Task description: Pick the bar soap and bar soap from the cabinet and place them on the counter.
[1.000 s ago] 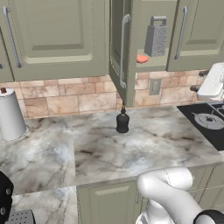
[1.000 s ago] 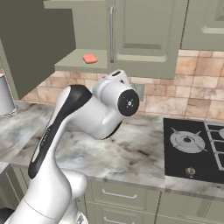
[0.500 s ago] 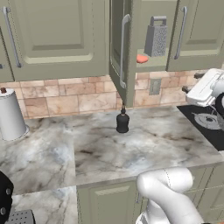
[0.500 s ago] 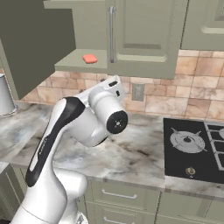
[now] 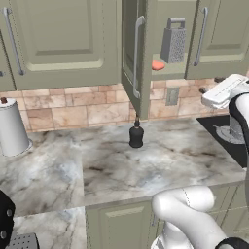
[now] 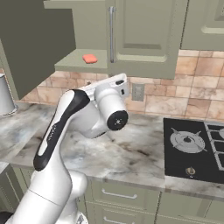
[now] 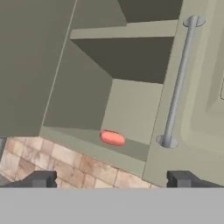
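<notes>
Up on the plain inner shelf of the grey-green wall cabinet [image 7: 131, 105], door swung aside for access, sits the flat rounded salmon-orange bar soap [image 7: 112, 138] near the front edge. Below it, the two-finger gripper [image 7: 111, 179] gapes wide and empty, lined up to reach in.

Orange soap [image 5: 158, 64] on open cabinet [image 5: 146, 53] shelf; black bottle [image 5: 136, 134] on counter [image 5: 146, 165].
</notes>
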### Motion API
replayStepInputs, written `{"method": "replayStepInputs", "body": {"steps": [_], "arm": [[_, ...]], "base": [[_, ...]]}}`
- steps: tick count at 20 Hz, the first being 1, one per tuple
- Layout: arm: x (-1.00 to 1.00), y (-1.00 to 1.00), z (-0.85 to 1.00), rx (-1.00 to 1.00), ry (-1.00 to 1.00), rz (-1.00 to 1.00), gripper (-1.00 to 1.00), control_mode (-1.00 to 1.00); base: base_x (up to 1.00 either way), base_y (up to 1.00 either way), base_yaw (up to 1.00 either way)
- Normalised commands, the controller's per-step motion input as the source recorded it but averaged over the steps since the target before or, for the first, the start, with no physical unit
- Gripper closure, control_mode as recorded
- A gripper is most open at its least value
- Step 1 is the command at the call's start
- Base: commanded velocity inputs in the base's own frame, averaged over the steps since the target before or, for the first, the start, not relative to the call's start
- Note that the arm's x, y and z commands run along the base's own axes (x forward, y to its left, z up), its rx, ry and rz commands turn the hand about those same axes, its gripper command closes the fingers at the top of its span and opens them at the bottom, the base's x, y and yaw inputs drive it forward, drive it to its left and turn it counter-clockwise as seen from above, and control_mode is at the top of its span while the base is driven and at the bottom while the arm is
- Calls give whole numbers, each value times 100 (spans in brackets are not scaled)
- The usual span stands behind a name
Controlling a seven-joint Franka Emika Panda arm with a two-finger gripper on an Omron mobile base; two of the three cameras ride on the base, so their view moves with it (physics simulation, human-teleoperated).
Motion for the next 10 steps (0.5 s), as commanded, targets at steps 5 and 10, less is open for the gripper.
{"method": "replayStepInputs", "body": {"steps": [5, 10], "arm": [[41, -14, 17, 22, -4, -4, -100, -100], [27, -8, 10, 20, -1, 0, -100, -100]], "base": [[0, 0, 0], [0, 0, 0]]}}
